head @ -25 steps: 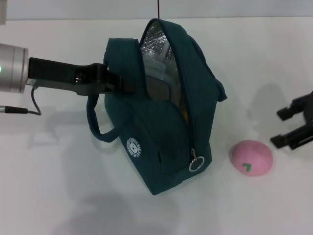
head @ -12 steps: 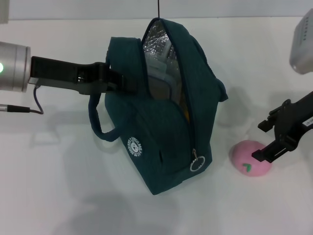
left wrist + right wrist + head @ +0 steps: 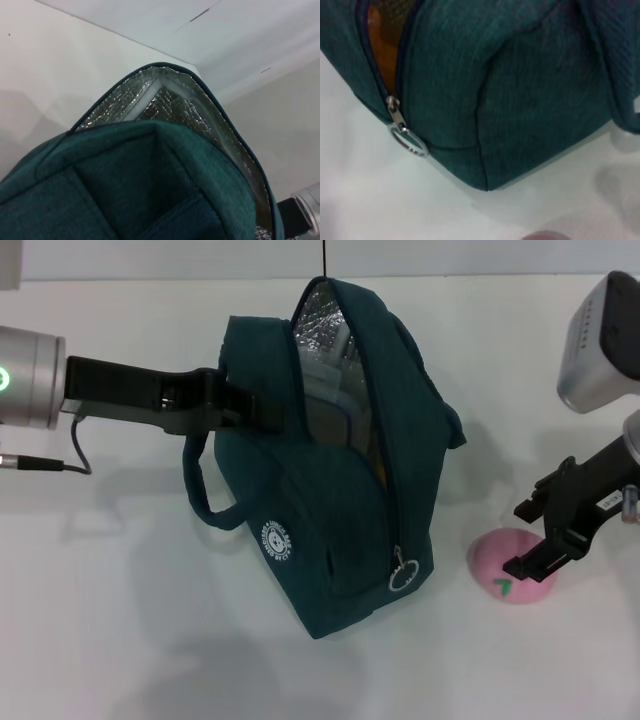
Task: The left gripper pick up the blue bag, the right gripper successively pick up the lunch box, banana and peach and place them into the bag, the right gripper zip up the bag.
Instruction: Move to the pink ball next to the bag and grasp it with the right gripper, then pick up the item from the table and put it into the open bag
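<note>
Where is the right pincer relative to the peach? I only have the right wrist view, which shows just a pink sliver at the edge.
Observer: The right pincer is open, poised right over the peach, which lies to the right of the blue bag.
Operator: Is the bag's mouth open enough?
Observer: Yes. The left pincer grips its rim and holds it open, and the lunch box shows inside.

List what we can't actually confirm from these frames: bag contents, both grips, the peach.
- Banana: right wrist view shows only an orange patch through the zip gap; blue bag walls hide the rest.
- Lunch box: head view, partly covered by the bag opening.
- Left gripper: fingertips buried in bag fabric.
- Peach: right gripper overlaps it; contact unclear. Right wrist view crops it.
</note>
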Controlling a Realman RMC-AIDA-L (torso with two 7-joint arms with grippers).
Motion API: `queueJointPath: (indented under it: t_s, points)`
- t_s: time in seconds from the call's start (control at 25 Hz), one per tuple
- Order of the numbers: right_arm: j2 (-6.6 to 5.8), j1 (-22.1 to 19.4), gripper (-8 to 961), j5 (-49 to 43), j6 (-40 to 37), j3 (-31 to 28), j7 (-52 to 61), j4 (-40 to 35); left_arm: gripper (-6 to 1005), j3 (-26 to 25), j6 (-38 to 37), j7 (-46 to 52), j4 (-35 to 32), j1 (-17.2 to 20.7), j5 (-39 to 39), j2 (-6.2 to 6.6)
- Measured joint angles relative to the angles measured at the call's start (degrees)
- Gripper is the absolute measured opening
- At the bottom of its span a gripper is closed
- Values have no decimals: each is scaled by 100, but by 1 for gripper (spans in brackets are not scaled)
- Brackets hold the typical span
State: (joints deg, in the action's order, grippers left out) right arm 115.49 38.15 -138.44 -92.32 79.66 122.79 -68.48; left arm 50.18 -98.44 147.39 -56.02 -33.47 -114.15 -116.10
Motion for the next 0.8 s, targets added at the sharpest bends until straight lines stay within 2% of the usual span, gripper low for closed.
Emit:
queueJointPath:
  t_s: [0.12,0.32,0.52,0.64,0.8]
  points:
    - [0,28,795,-16,6,66,49,29,31,-20,0,0,3,4,0,0]
    - [-2,78,720,-23,-31,57,103,104,31,-35,0,0,4,16,0,0]
    - [2,27,498,5,-48,12,143,-16,31,-35,0,0,4,40,0,0]
    - [2,23,265,22,-86,8,170,-57,32,-36,0,0,4,50,-3,-3]
    - [-5,4,217,-1,-72,-334,271,-133,32,-35,0,-20,3,90,-2,-20]
